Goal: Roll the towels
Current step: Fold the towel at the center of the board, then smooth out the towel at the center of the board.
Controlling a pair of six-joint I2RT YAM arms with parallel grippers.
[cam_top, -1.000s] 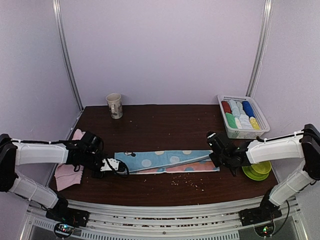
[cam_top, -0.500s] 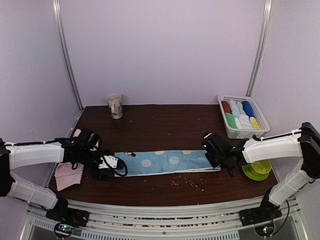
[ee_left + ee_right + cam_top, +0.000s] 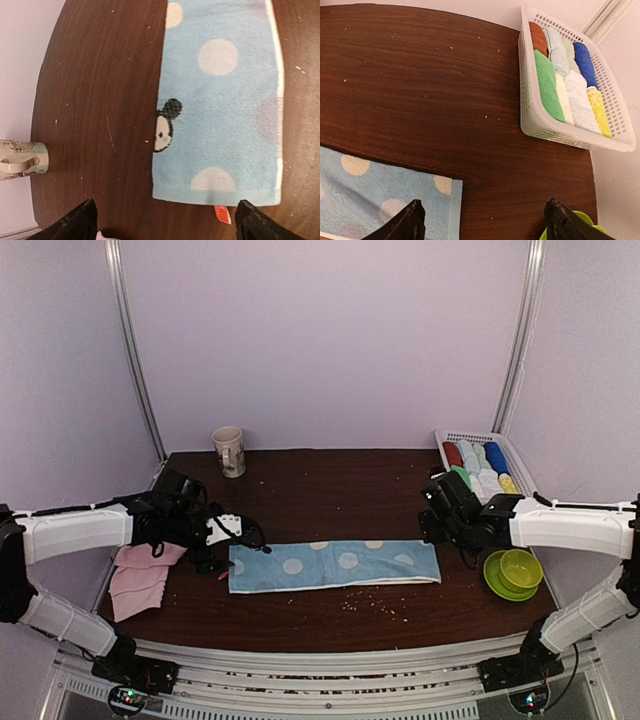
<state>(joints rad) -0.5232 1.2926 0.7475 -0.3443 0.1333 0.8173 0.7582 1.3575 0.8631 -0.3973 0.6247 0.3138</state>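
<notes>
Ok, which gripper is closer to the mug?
Left. The left gripper is at the blue towel's left end, on the mug's side; the right gripper is at the towel's right end, by the basket.

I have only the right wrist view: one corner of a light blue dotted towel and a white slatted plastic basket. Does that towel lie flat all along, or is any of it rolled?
Observer: Flat from end to end. In the top view the light blue fabric towel with white dots lies as one long strip, with no roll at either end.
Operator: Is the left gripper holding the far end?
Observer: No. The left gripper is wide open at that end and holds nothing.
Operator: Are any other towels out?
Observer: Yes. Pale pink fabric towels lie unrolled at the left edge of the dark brown wooden table.
</notes>
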